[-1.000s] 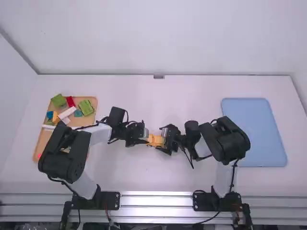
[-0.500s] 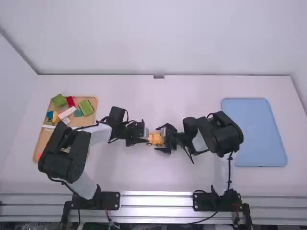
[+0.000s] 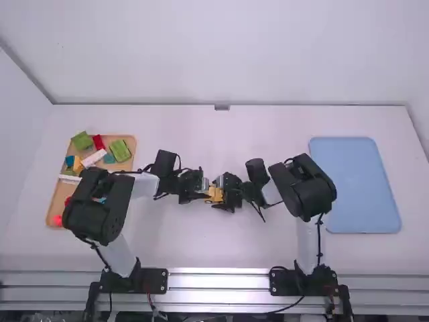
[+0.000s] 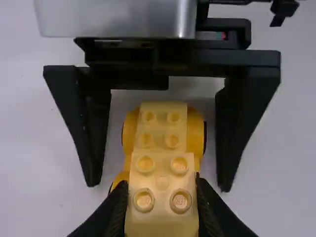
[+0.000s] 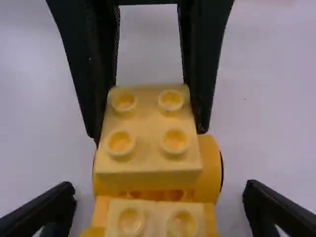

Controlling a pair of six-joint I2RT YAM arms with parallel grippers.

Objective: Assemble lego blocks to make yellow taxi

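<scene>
Mid-table, my left gripper [image 3: 201, 191] and right gripper [image 3: 226, 192] face each other at the yellow taxi build [image 3: 214, 195]. In the left wrist view, the left gripper [image 4: 160, 190] is shut on a yellow studded brick [image 4: 162, 190], which stands higher than the pale yellow brick [image 4: 160, 133] beyond it. An orange-yellow wheeled base [image 5: 210, 165] lies under the held brick [image 5: 148, 153] in the right wrist view. There the right gripper [image 5: 160, 210] is open, its fingers wide on either side of the build's near end and apart from it.
At the left, partly under the left arm, a tan tray [image 3: 60, 196] holds several loose pieces, among them a green brick [image 3: 120, 150] and a red brick [image 3: 98, 142]. A blue tray [image 3: 355, 184] lies at the right.
The right gripper has moved left along the build toward the left gripper, and its arm has shifted with it. The left arm's elbow has shifted slightly; its gripper has edged right.
</scene>
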